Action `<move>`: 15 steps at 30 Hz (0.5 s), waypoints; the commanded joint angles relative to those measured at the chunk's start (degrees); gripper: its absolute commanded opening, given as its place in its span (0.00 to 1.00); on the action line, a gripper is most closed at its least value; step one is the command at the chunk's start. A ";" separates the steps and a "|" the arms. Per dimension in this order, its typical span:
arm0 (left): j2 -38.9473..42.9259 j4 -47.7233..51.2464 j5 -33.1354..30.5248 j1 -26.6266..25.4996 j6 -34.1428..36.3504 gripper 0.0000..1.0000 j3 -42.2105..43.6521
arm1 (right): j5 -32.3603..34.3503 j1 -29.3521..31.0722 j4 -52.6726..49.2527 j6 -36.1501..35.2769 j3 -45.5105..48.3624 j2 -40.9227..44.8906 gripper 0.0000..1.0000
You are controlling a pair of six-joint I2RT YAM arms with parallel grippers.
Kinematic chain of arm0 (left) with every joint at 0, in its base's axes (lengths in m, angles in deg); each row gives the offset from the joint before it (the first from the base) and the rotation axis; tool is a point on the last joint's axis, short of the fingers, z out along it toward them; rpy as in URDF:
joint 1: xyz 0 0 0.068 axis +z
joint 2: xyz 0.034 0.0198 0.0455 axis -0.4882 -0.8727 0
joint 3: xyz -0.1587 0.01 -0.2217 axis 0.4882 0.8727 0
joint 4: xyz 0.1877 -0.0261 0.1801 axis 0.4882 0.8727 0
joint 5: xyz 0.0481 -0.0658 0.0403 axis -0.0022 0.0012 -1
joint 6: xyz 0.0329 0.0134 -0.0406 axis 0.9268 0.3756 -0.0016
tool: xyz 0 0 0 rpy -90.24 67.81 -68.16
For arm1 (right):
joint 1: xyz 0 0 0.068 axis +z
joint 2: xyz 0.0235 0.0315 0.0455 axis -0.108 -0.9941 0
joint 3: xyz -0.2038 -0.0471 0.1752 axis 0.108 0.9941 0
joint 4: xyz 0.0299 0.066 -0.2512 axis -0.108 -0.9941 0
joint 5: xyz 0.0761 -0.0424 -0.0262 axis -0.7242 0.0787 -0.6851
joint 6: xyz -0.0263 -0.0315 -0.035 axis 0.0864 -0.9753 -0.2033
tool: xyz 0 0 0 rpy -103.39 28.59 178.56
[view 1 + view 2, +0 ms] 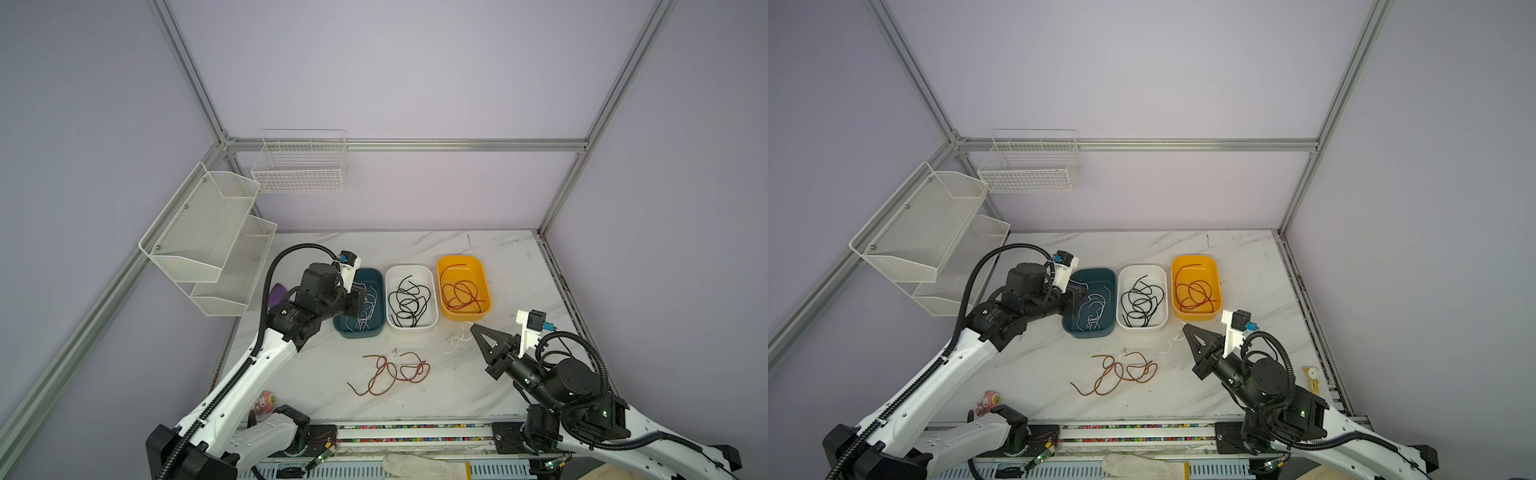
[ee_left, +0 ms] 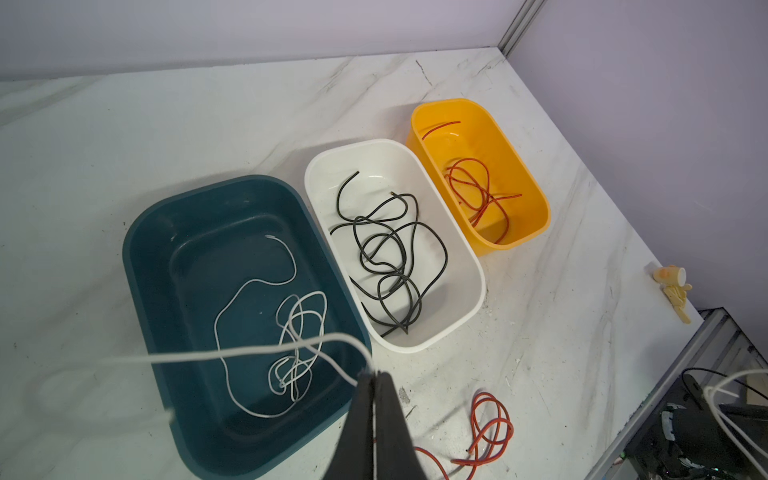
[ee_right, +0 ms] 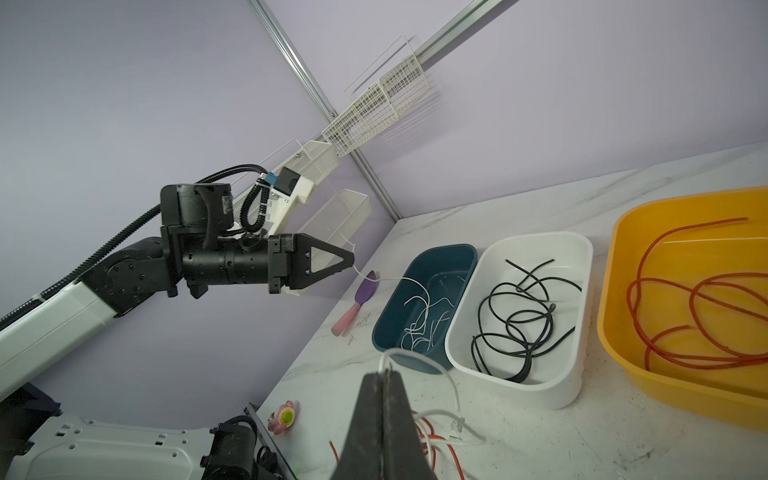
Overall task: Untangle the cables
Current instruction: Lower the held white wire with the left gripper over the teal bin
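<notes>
Black fingers of the left gripper were pressed together and pinched a thin white cable. That cable hung down into a dark blue plastic tray, where the rest of it lay in loose loops. Next to it stood a white plastic tray with a heap of thin black cables, and then a yellow plastic tray with thin red cables. All three trays stood in a row on the white marble tabletop. The right gripper had its fingers pressed together too. They pinched a second white cable, which hung in the air above the tabletop. Some orange-brown cables lay tangled on the tabletop in front of the trays, between the two grippers.
</notes>
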 commanded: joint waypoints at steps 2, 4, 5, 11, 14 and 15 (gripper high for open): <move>-2.78 -4.23 -1.74 1.27 -0.78 0.00 1.89 | -1.58 -0.22 0.96 -1.70 -1.00 0.76 0.00; -3.82 -4.56 -2.32 2.17 -1.31 0.00 2.44 | -1.98 -0.19 0.89 -1.87 -1.10 0.76 0.00; -4.30 -5.07 -2.65 2.63 -1.31 0.00 3.01 | -2.24 -0.17 0.99 -1.97 -1.05 0.77 0.00; -9.23 -5.01 -0.06 5.19 -2.88 0.06 3.05 | -3.43 -0.21 1.39 -2.41 -0.67 0.51 0.00; -12.11 -3.85 3.47 5.76 -2.95 0.16 1.88 | -4.02 -0.18 1.44 -2.39 -0.66 0.42 0.00; -12.90 -3.39 3.81 5.91 -3.03 0.17 1.54 | -4.15 -0.19 1.31 -2.41 -0.67 0.39 0.00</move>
